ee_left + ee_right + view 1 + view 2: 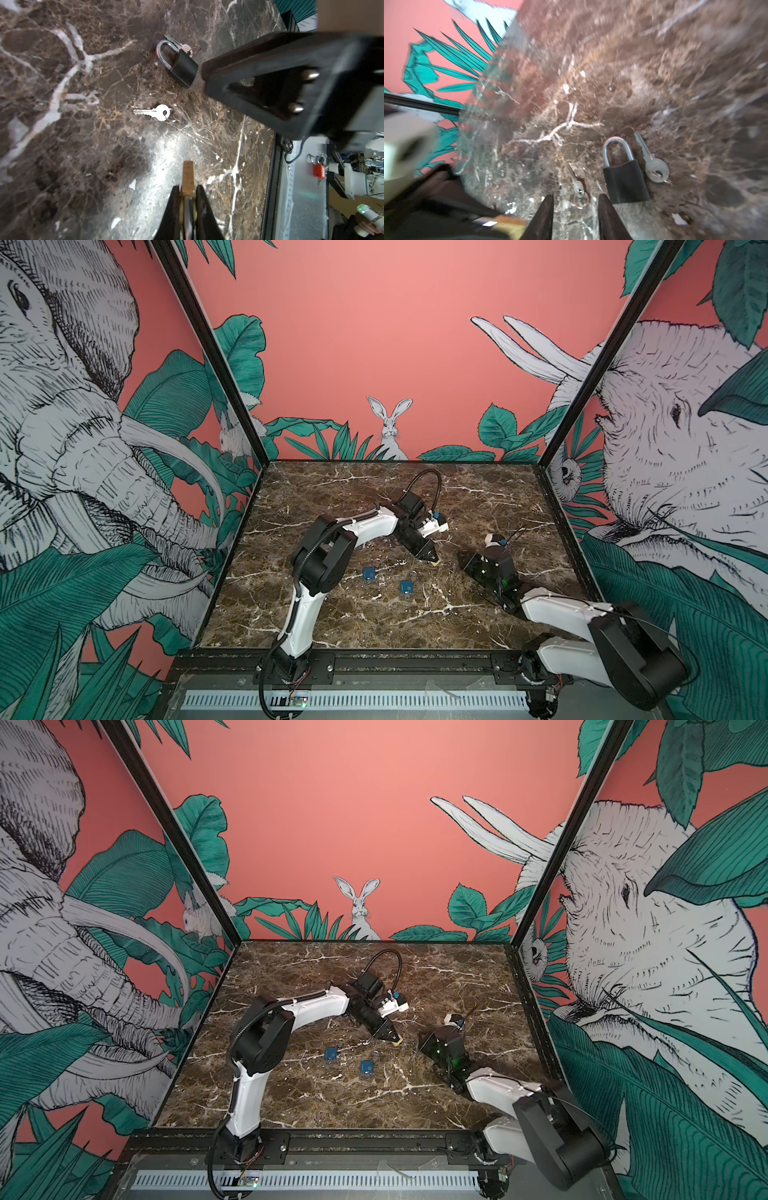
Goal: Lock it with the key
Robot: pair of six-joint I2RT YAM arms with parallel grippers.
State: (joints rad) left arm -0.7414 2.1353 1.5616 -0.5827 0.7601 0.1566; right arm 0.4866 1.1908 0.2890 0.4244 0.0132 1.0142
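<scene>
Key [578,187], the one with a ring through its bow, lies flat on the marble [374,622] just ahead of the right gripper [576,199], whose fingers stand parted with nothing between them. Just beside it lies a black padlock [625,182], its shackle seemingly seated. A second key [652,164] lies just beside the padlock on its other side.

From where I stand, the step in hand looks like picking up the ringed key. To do it well, I'd come straight down with a finger on either side of the bow, not the blade, so the blade sticks out free for the keyhole. I'd also stay clear of the padlock so it isn't nudged. A thin key flat on stone skates away easily, so the pinch should be low and slow.

The left gripper [188,187] is pinched narrow on a tan piece [188,174]; what it is I cannot tell.

The left wrist view is sharp and shows the right gripper's black finger close by the padlock body, while the right wrist view is smeared. Both top views show a blue lock [368,574] and a second blue lock [406,588] nearer the left arm, which neither wrist view catches. The keys are too small to find there.
</scene>
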